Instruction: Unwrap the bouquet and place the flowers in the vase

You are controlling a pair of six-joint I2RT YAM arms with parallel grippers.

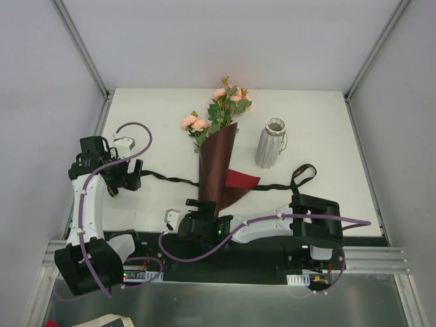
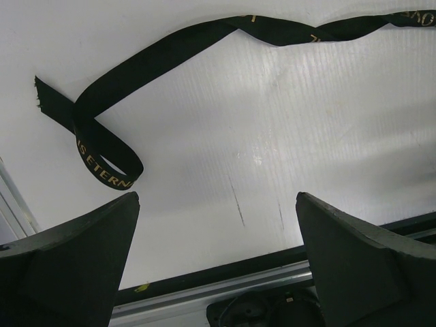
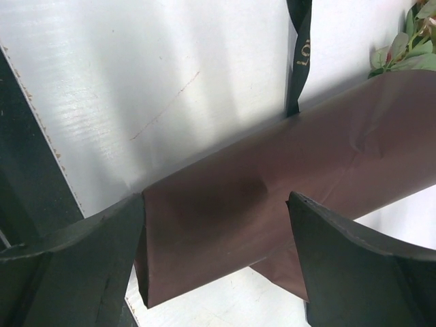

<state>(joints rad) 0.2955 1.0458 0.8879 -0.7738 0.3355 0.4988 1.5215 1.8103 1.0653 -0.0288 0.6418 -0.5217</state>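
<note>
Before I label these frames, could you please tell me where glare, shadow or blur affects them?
Top external: even soft light, all sharp, the vase barely shadowed. Left wrist: mild sheen on the table, ribbon crisp. Right wrist: bright glare streaks on the table, a dark shadow patch on the bouquet.

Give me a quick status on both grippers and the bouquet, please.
Left gripper open, empty, above the ribbon end. Right gripper open, straddling the bouquet at its wrapped stem end. Vase upright beside it, no flowers in yet. Nothing blocking.
</note>
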